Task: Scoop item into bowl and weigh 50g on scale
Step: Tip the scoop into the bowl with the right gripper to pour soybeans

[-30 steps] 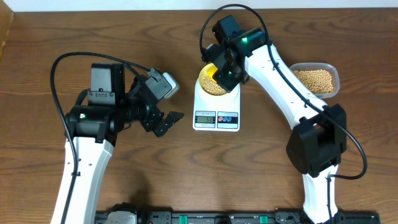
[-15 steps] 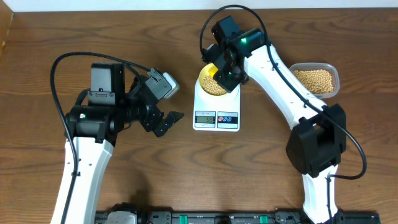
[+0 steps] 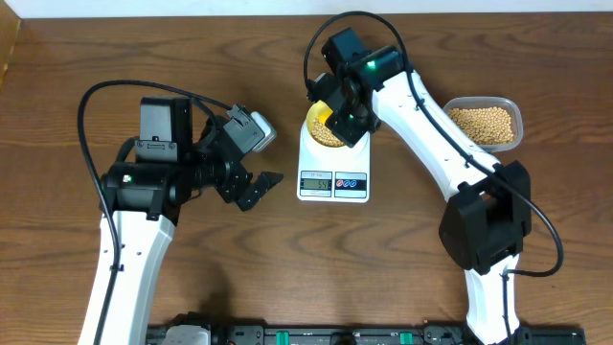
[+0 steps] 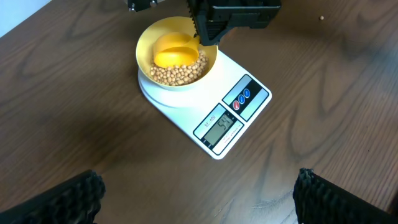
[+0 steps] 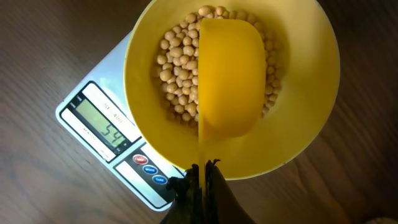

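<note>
— Where are the beans to be found?
— A heap of beans (image 5: pixel 177 74) is seen inside the pale-yellow bowl (image 5: pixel 311 124). The bowl is set on the white scale (image 5: pixel 115 68), at upper centre of the overhead frame. More beans are held in a clear tub (image 3: pixel 487 125) at the right edge of that frame, well apart from the scale.
— How is the right gripper found?
— The right gripper (image 5: pixel 202 177) is pressed together on the thin handle of a yellow scoop (image 5: pixel 230 74). The scoop's cup is held within the bowl, over the beans.
— And the left gripper?
— The left gripper (image 3: pixel 257 190) is spread wide, with nothing between its fingers. It is held over the wooden table (image 3: pixel 383 249), left of the scale and apart from it.
— What is shown on the scale?
— A 54 is read on the grey display (image 5: pixel 102 124), and the buttons (image 5: pixel 149 169) are set beside it.
</note>
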